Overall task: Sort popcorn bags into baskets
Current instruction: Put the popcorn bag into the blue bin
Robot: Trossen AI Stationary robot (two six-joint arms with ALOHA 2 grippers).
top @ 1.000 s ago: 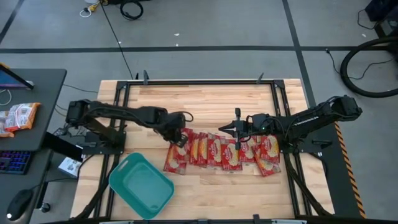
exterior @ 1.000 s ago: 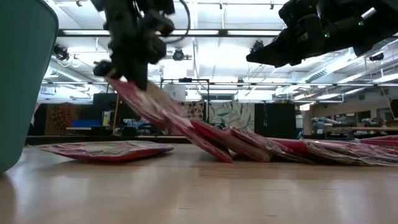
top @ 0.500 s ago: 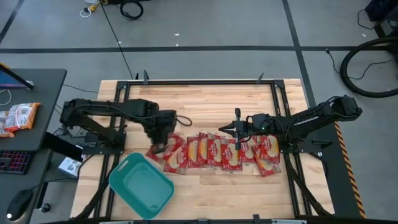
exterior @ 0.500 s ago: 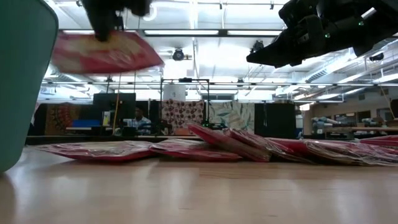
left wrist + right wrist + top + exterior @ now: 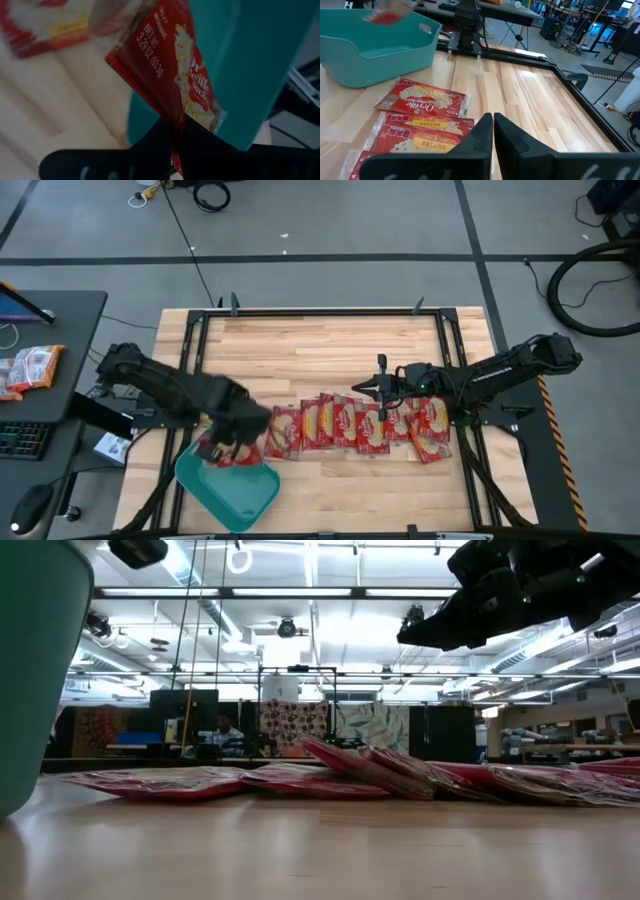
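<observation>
1. We see a table [image 5: 330, 340] of pale, jointed wooden planks, smooth and lightly glossy, framed by dark metal rails.

2. The teal-green basket [image 5: 240, 495] sits at the table's near-left corner: a shallow, rounded-rectangular tray of smooth plastic with a raised rim. In the right wrist view [image 5: 350, 55] we make out a handle slot in its wall.

3. The left arm reaches from the left edge, and the left gripper [image 5: 225, 442] hangs over the basket's upper rim. In its wrist view the dark fingers [image 5: 197, 137] are pinched tight on the edge of one popcorn bag [image 5: 172, 75], a flat, crinkly red foil packet with white lettering, tilted steeply above the teal interior.

4. The right arm waits over the right side of the table, and the right gripper [image 5: 385, 390] hovers above the row of packets; its two dark fingers [image 5: 479, 136] meet with nothing between them.

5. The remaining popcorn bags [image 5: 360, 425] lie on the wood in an overlapping row from beside the basket to the right rail, flat red rectangles with cream-yellow centre panels. In the low view [image 5: 370, 772] some edges ride up on their neighbours.
</observation>
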